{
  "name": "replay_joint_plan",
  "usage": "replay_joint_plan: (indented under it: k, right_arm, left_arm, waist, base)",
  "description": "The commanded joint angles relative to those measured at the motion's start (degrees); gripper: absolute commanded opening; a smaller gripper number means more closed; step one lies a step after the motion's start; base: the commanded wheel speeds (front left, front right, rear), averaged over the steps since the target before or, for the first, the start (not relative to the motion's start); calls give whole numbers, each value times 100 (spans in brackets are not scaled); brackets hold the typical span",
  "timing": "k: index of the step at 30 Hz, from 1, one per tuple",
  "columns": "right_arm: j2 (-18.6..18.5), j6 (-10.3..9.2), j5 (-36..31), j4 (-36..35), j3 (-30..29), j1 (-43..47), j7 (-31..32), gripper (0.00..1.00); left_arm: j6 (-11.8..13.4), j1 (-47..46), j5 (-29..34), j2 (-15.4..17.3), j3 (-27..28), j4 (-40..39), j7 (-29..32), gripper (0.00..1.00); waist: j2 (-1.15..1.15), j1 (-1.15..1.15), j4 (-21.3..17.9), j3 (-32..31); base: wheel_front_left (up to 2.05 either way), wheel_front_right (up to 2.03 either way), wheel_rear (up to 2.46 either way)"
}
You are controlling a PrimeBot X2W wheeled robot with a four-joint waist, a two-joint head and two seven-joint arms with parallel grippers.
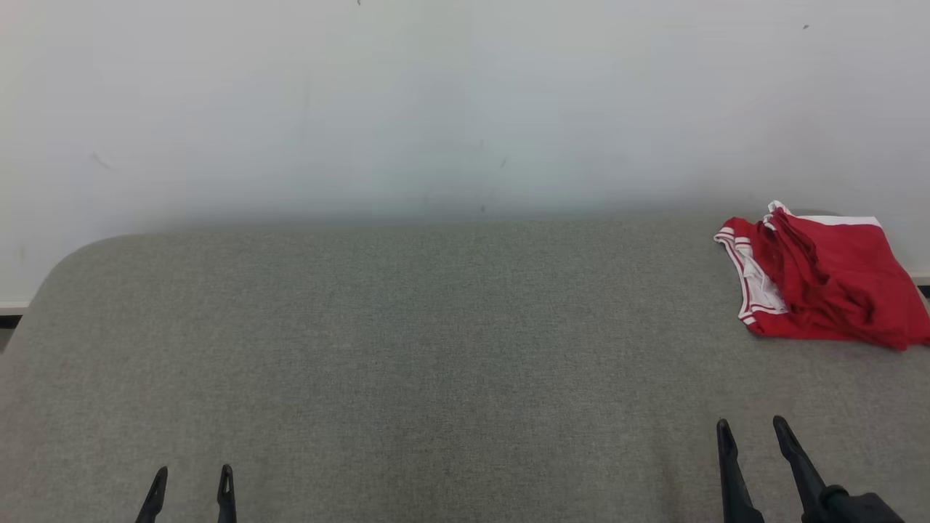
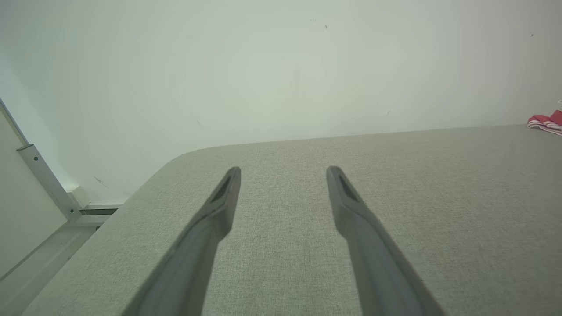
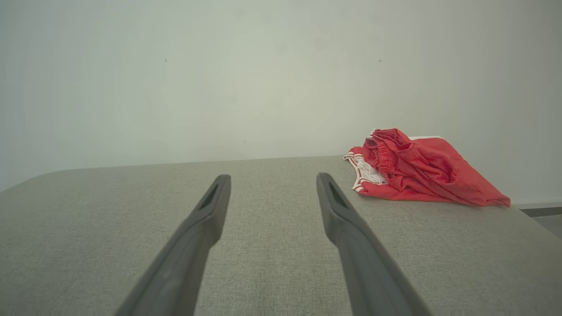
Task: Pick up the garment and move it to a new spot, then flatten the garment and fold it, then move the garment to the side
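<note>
The garment [image 1: 828,280] is a red pair of shorts with white trim, lying loosely bunched at the far right of the grey fabric table [image 1: 436,363]. In the right wrist view the garment [image 3: 417,169] sits ahead and to the right of my fingers. A sliver of the garment [image 2: 546,123] shows at the right edge of the left wrist view. My right gripper [image 1: 752,428] hovers open over the table's near right, short of the garment, nothing between its fingers. My left gripper [image 1: 193,479] stands open at the near left, holding nothing.
A pale wall [image 1: 465,109] rises right behind the table's far edge. The table's far left corner [image 1: 80,254] is rounded. Beyond that corner, the left wrist view shows a metal rail [image 2: 41,175] and floor [image 2: 39,263].
</note>
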Motion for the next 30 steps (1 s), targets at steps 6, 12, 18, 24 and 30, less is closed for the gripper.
replay_joint_plan:
  k: [6, 12, 18, 24, 30]
  right_arm:
    - [100, -17, -89, -40, -46, 214, -26, 100]
    - [120, -17, -105, -1, -13, 245, -26, 100]
    - [124, -17, -122, 20, 8, 247, -26, 100]
    - [124, -17, -121, 32, 11, 247, -26, 100]
    - [127, -17, -119, 34, 29, 239, -26, 100]
  left_arm:
    - [-19, 66, 32, 55, -15, 72, -16, 100]
    - [3, 101, 34, 88, -10, 107, -16, 100]
    - [29, 89, 18, 109, -4, 134, -16, 100]
    - [34, 54, -42, 101, -13, 171, -16, 100]
    - [47, 15, -56, 118, 0, 213, -16, 100]
  waist:
    - [0, 0, 74, -30]
    - [0, 0, 74, -38]
    - [0, 0, 70, -37]
    - [0, 0, 82, -20]
    - [0, 0, 96, 8]
  base:
    - [0, 0, 0]
    - [0, 0, 0]
    - [0, 0, 0]
    - [0, 0, 0]
    - [0, 0, 0]
